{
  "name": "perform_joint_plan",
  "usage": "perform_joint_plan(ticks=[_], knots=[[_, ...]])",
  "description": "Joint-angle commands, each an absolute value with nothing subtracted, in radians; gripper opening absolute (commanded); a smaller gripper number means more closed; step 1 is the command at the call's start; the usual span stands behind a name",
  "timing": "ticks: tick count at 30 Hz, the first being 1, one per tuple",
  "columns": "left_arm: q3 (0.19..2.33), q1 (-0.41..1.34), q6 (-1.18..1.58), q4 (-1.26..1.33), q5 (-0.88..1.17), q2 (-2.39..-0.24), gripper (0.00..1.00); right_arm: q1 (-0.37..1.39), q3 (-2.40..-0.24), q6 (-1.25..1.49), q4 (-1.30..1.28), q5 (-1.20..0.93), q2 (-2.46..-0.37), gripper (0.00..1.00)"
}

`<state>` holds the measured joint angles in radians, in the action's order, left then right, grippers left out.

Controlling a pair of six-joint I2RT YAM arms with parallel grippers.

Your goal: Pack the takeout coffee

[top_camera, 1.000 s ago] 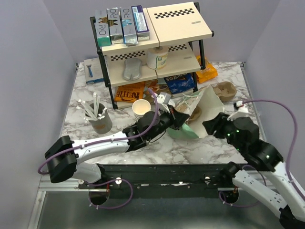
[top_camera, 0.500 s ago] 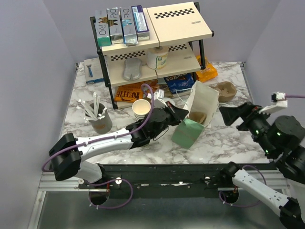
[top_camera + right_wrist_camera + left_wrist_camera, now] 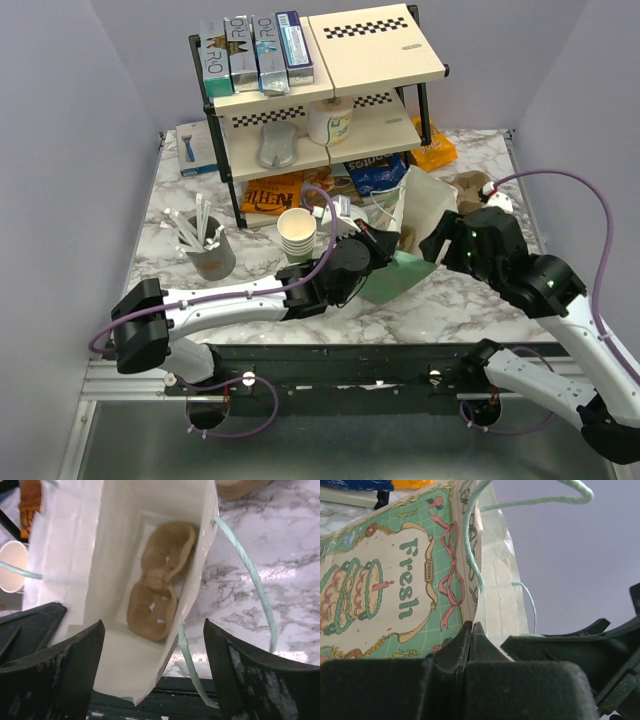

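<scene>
Your right arm has swung in from the far right since half a second ago; the right pincer [image 3: 440, 245] now hangs over the mouth of the paper bag [image 3: 398, 272]; in the right wrist view its jaws stand wide, one on each side of the opening, gripping nothing; below them a brown cup carrier [image 3: 157, 592] lies flat on the bag's floor. Your left pincer [image 3: 471, 630] is clamped tight on the bag's printed green rim, holding that edge up; a pale green string handle [image 3: 530, 500] loops above it. The coffee cup [image 3: 331, 122] stands upright, lid on, on the lower shelf [image 3: 385, 135] of the rack [image 3: 375, 55] at the back, well apart from both pincers; a stack of cups [image 3: 297, 230] stands on the tabletop [image 3: 470, 300] near the left arm.
</scene>
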<state>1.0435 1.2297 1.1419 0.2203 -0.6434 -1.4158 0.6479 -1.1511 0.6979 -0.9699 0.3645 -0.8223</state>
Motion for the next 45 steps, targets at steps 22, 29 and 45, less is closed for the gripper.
perform_joint_plan(ticks=[22,29,45], knots=[[1.005,1.249,0.479,-0.043,-0.218,-1.102,0.99,0.652,-1.213,-0.259,-0.828,0.269,-0.838,0.01],[1.098,1.247,0.260,-0.166,0.096,-0.965,0.99,0.650,-1.249,-0.629,-0.937,-0.145,-0.814,0.01],[1.373,1.168,-0.018,-0.420,0.007,-1.250,0.99,0.650,-1.302,-0.998,-1.114,-0.344,-0.873,0.01]])
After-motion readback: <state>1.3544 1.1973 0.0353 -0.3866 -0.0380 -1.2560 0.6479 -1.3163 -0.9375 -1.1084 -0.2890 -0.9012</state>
